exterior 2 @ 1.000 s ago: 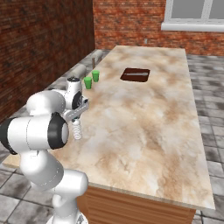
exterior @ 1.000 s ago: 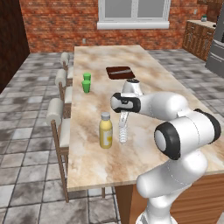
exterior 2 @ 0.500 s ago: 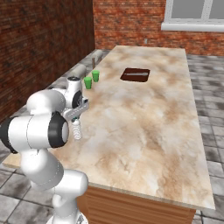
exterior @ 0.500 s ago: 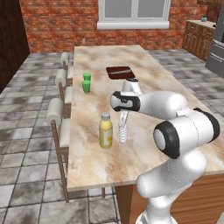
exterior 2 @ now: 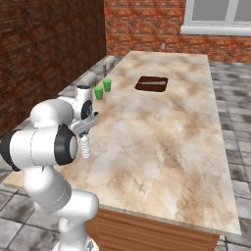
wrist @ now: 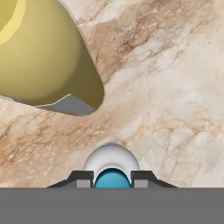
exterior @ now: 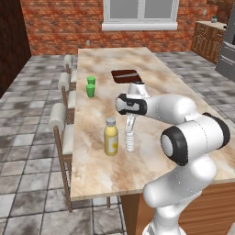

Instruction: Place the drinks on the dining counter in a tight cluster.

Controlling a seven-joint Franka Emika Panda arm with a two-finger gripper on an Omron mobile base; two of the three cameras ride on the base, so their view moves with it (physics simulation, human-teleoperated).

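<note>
Gripper (exterior: 131, 125) was clamped on the neck of the small clear water bottle (exterior: 130, 141), which stood upright w/ its base at or just above the dining counter (exterior: 151, 78), near the stool-side edge; can't tell if it touched. The fat yellow juice bottle (exterior: 110, 137) w/ grey cap stood just beside it, toward the stools, not touching. Hand view showed the water bottle's blue cap (wrist: 112, 178) btwn the fingertips, yellow bottle (wrist: 43, 57) close by.

juice bottle (exterior: 110, 137) just beside held water bottle (exterior: 130, 140), 2 green cups (exterior: 91, 87) well apart, counter (exterior: 151, 151) bare rightward
</note>
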